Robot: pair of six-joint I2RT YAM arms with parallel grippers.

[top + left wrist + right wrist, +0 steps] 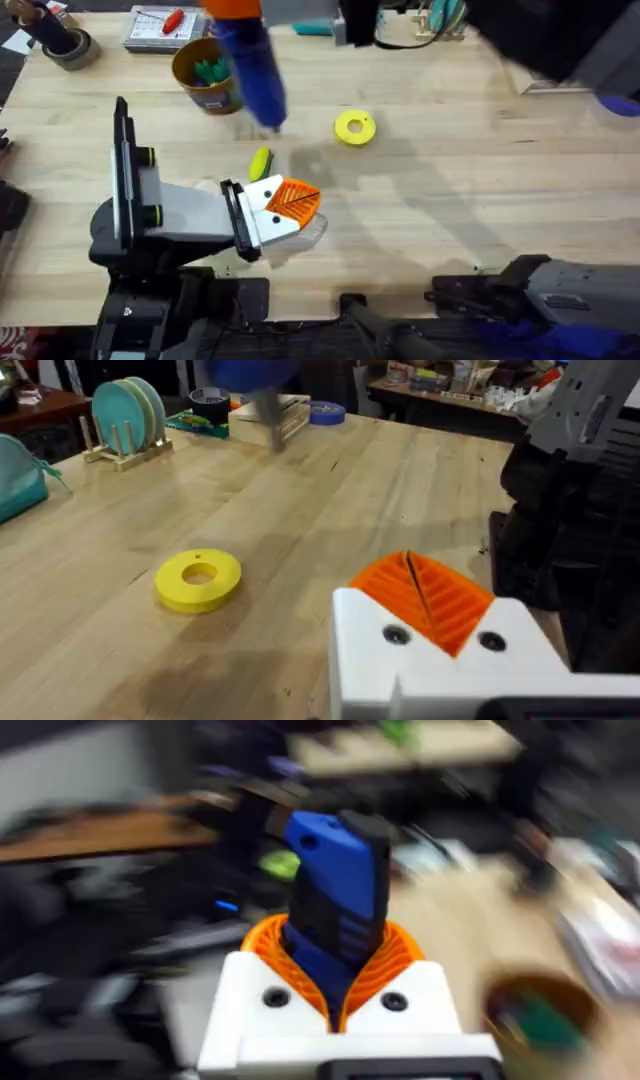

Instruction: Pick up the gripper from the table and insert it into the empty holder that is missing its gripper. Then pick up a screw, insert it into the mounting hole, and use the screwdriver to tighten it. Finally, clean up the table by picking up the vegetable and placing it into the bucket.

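Blue and chunky, the powered screwdriver [250,65] hangs tip-down at the upper middle of the overhead view, just right of the yellow-brown bucket [205,75], its dark tip well above the wooden table [480,190]. In the right wrist view the right gripper [335,990] has its orange ribbed pads [400,960] clamped round the screwdriver's body. It looks rigid, smooth-sided and fairly heavy for two fingers, so a hold across the thick middle, as here, seems safest against tipping or slipping. The left gripper [290,205] rests low at centre-left, its orange pads pressed together on nothing. The toy corn cob [260,162] lies just above it; light, hard and rounded, it would probably roll, so pinching across its middle seems best. A yellow ring-shaped disc [354,127] lies to the right.
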